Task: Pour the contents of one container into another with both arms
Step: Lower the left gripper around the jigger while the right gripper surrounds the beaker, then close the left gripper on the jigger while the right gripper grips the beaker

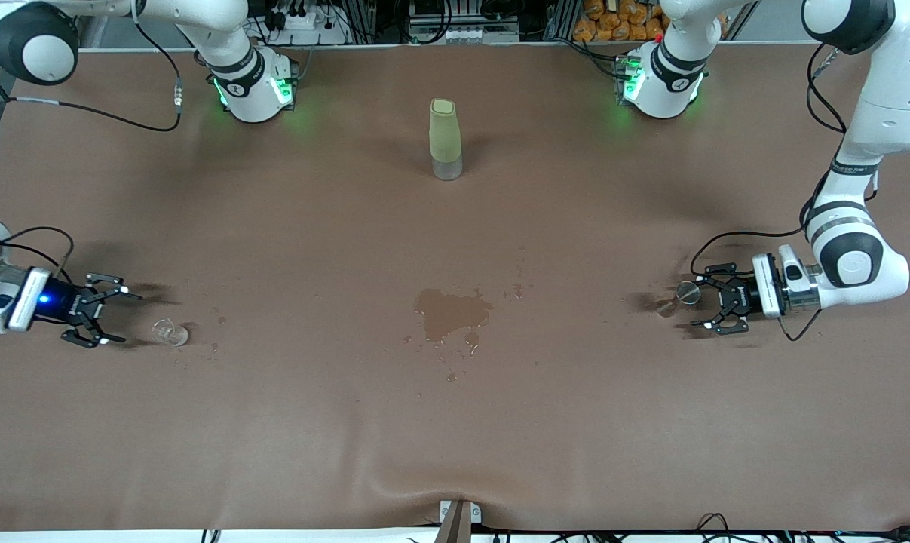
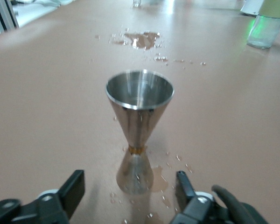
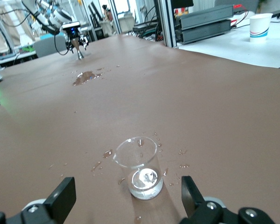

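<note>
The silvery hourglass jigger (image 1: 677, 296) stands upright on the brown table toward the left arm's end, with water drops around its foot. My left gripper (image 1: 697, 302) sits low at the table with its fingertips just short of the jigger; it is open. The tiny clear glass cup (image 1: 170, 332) stands toward the right arm's end. My right gripper (image 1: 121, 315) is open and low beside it, and the cup (image 3: 141, 170) stands just past the fingertips (image 3: 65, 191), untouched.
A tall pale-green bottle (image 1: 445, 139) stands mid-table near the robots' bases. A puddle (image 1: 451, 313) with scattered drops lies in the table's middle, between the two grippers. A paper cup (image 3: 260, 25) stands on a separate white bench off the table.
</note>
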Robot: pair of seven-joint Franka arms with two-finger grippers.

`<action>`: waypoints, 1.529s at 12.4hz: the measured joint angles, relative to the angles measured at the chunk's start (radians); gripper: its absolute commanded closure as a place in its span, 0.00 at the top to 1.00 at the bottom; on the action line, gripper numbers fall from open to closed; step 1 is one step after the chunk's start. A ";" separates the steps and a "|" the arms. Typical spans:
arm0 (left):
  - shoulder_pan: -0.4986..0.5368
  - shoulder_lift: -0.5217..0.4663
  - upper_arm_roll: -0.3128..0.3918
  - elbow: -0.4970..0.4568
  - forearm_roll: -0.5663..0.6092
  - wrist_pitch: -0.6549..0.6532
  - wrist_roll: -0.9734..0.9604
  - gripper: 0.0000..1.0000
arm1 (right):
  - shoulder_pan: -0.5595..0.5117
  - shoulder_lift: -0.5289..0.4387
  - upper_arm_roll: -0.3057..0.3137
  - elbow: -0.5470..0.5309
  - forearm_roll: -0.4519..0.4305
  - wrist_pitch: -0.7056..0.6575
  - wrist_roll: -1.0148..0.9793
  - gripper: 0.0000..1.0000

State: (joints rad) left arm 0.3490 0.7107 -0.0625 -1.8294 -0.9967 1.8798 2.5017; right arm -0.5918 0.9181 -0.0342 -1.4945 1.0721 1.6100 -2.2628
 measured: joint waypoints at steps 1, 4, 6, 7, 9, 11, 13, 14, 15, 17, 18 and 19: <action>0.002 0.005 0.000 0.004 -0.012 -0.018 0.014 0.80 | 0.000 0.020 0.002 0.000 0.023 0.000 -0.027 1.00; 0.016 0.050 0.000 0.009 -0.073 -0.077 0.062 0.78 | 0.000 0.052 0.006 0.003 0.069 0.000 -0.128 1.00; 0.027 0.084 0.000 0.016 -0.104 -0.113 0.082 0.73 | 0.000 0.056 0.008 0.006 0.087 0.000 -0.181 1.00; 0.031 0.094 0.000 0.025 -0.109 -0.125 0.086 0.71 | 0.000 0.056 0.010 0.007 0.098 0.000 -0.204 1.00; 0.034 0.100 0.000 0.051 -0.124 -0.154 0.086 0.68 | 0.005 0.061 0.013 0.007 0.123 0.000 -0.242 1.00; 0.034 0.105 -0.001 0.064 -0.137 -0.171 0.086 0.68 | 0.014 0.078 0.015 0.007 0.139 0.005 -0.263 1.00; 0.034 0.112 -0.001 0.064 -0.147 -0.175 0.086 0.65 | 0.024 0.097 0.018 0.007 0.150 0.028 -0.279 1.00; 0.034 0.118 -0.002 0.064 -0.149 -0.176 0.086 0.63 | 0.029 0.102 0.018 0.008 0.153 0.040 -0.281 1.00; 0.034 0.125 -0.003 0.065 -0.152 -0.178 0.086 0.63 | 0.034 0.105 0.018 0.008 0.155 0.048 -0.282 1.00; 0.034 0.136 -0.006 0.065 -0.169 -0.189 0.086 0.61 | 0.043 0.110 0.018 0.008 0.156 0.055 -0.282 1.00; 0.034 0.137 -0.010 0.066 -0.171 -0.196 0.086 0.57 | 0.047 0.114 0.018 0.008 0.157 0.063 -0.282 1.00; 0.034 0.137 -0.013 0.066 -0.173 -0.203 0.086 0.56 | 0.052 0.118 0.019 0.008 0.161 0.066 -0.282 1.00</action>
State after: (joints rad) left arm 0.3829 0.8480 -0.0759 -1.7637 -1.1700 1.6769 2.5882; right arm -0.5403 1.0365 -0.0157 -1.4864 1.2330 1.6763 -2.5444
